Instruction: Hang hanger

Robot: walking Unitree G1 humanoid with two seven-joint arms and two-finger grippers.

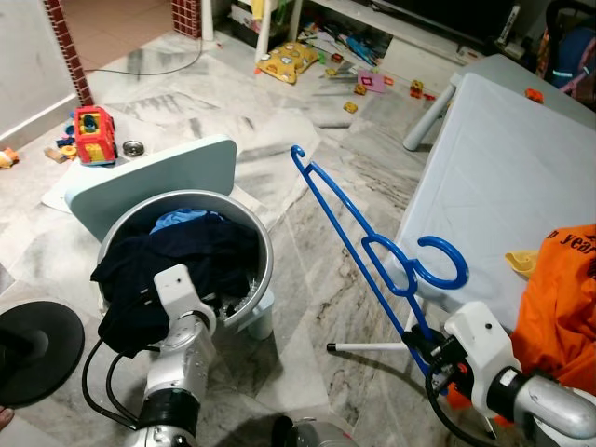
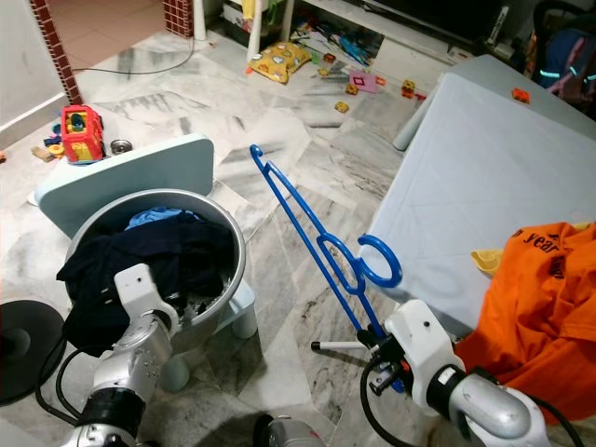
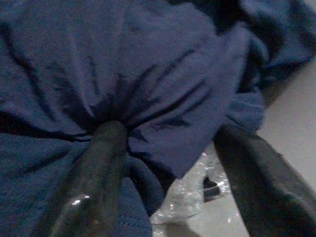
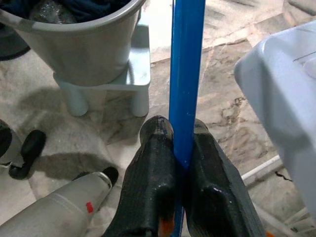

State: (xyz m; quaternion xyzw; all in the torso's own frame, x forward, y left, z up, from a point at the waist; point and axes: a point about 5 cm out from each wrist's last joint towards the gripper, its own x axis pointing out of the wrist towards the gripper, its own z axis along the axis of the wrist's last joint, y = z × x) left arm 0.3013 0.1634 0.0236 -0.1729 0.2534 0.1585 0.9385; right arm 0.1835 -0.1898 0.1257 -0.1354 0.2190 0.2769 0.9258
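So far, in the left eye view, the blue hanger (image 1: 358,244) is off the ground, gripped at 1 end by the right gripper (image 1: 430,358) low beside the pale table (image 1: 503,177), its long bar slanting up and away over the marble floor (image 1: 307,279) and its hook curling toward the table edge. No rail or rod to hang it on can be made out, so I judge the pick-up done and the hanging itself not yet done. The grey basin (image 1: 256,279) stands on a small stool, heaped with dark clothes (image 1: 186,256) and a bit of light blue cloth, and the left arm reaches into it.

From the right eye view, an orange shirt (image 2: 540,298) lies over the near corner of the table, just beside the right arm. Toys are scattered on the far floor.

Next, the left wrist view: the left gripper (image 3: 173,163) has its 2 fingers spread apart, pressing down into navy fabric with some clear plastic underneath. It grips nothing that I can see.

Last, the right wrist view shows the right gripper's 2 fingers (image 4: 158,163) pressed together on the hanger's blue bar, with the basin and its stool (image 4: 133,74) beyond.
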